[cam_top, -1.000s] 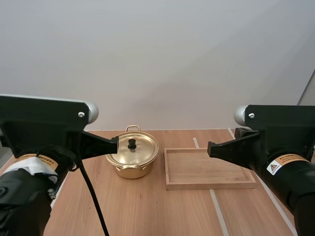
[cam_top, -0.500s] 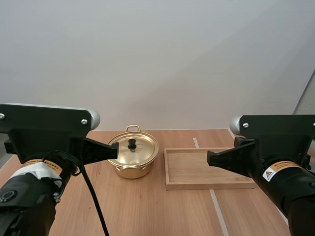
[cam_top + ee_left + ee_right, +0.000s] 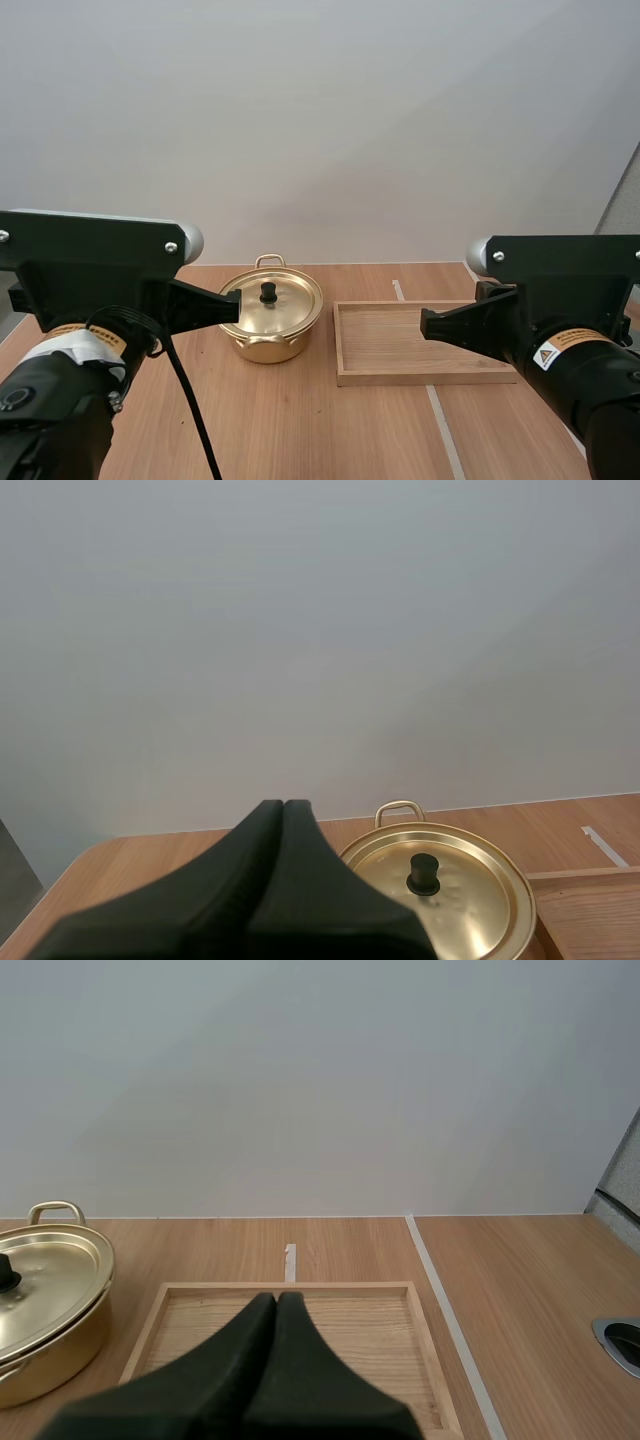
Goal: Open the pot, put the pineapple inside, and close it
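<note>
We note the pot [image 3: 270, 320] standing on the table [image 3: 300, 440], its lid [image 3: 272, 301] seated flat with the black knob [image 3: 268, 292] upright at centre. Just beside it, on its right, lies the wooden tray [image 3: 425, 345], bare on what we see of its floor. No pineapple is visible on the table or the tray; whether it sits inside the closed pot we cannot tell.

Our left gripper [image 3: 283, 815] hangs in the air on the near side of the pot, fingers pressed together into one dark wedge, holding nothing. Our right gripper [image 3: 276, 1305] hangs likewise on the near side of the tray, fingers together and holding nothing.

Step in hand, as a judgement: this scene fits two stages. Either the lid has yet to come off with the fruit somewhere out of frame, or the fruit is already inside and the lid is on again. The pictures do not settle which, so we enter no next move.

Views compared: the high view gives both arms and the pot-to-tray layout at once. The left wrist view shows the lid's top and the pot's far handle [image 3: 399, 809] clearly. The right wrist view shows the tray's floor and a white tape line [image 3: 450, 1315] on the table past the tray.
</note>
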Tool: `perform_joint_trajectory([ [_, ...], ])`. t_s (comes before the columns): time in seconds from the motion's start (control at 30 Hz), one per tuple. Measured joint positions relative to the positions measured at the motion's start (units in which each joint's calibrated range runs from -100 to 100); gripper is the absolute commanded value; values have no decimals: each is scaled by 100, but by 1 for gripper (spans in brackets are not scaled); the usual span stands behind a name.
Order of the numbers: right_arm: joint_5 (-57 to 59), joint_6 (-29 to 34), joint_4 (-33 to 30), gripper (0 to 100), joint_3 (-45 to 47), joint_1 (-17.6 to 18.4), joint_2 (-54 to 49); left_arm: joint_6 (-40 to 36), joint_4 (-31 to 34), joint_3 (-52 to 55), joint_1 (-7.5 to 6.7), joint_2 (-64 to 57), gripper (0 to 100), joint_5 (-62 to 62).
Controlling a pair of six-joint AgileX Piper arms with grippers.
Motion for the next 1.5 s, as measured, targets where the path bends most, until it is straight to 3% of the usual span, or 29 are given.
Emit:
perform_joint_trajectory([
  [0.17, -138, 0, 0, 0, 108, 0, 0, 0, 0, 402, 0, -140, 0, -773],
  [0.3, -339, 0, 0, 0, 606, 0, -8, 0, 0, 1119, 0, -390, 0, -1802],
  [0.43, -900, 9, 0, 0, 1179, 0, -8, 0, 0, 1631, 0, -621, 0, -2071],
  [0.87, -1844, 18, 0, 0, 2207, 0, -73, 0, 0, 2379, 0, -651, 0, -1997],
  [1.5, -2023, 18, 122, 0, 2271, 0, -422, 0, 0, 2379, 0, -651, 0, -1984],
])
